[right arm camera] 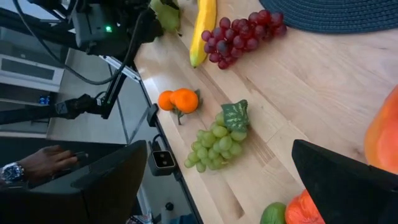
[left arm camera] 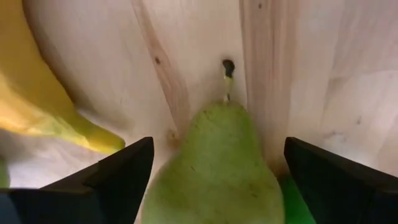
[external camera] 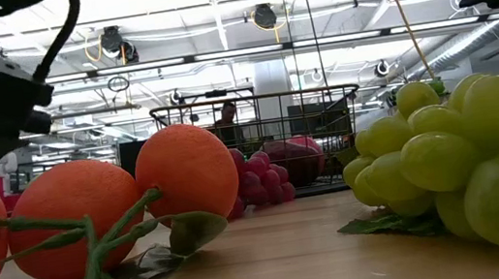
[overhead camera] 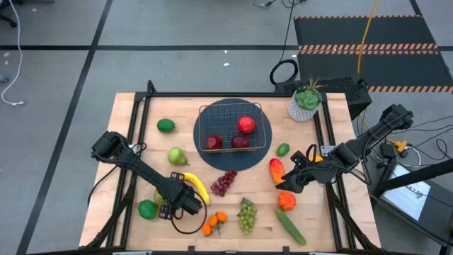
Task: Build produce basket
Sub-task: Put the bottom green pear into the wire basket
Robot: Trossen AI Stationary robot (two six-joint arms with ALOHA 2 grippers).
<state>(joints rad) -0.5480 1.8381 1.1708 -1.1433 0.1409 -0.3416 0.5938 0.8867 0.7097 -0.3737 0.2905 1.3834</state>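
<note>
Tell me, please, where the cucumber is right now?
In the high view the cucumber lies at the table's front right corner, just below the orange pepper.

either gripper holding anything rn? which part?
Nothing held. Left gripper straddles a pear, jaws open, not clamped. Right gripper open and empty.

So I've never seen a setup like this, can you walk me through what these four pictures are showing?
It is a robot with two dark arms at a wooden table. One picture looks down from above, one sits at table height, and two come from cameras on the wrists. A wire basket on a round dark mat holds three red fruits. Around it lie a banana, grapes, oranges, limes, a cucumber and a potted plant. The left gripper stands open around a green pear, not yet holding it. The right gripper is open and holds nothing.
</note>
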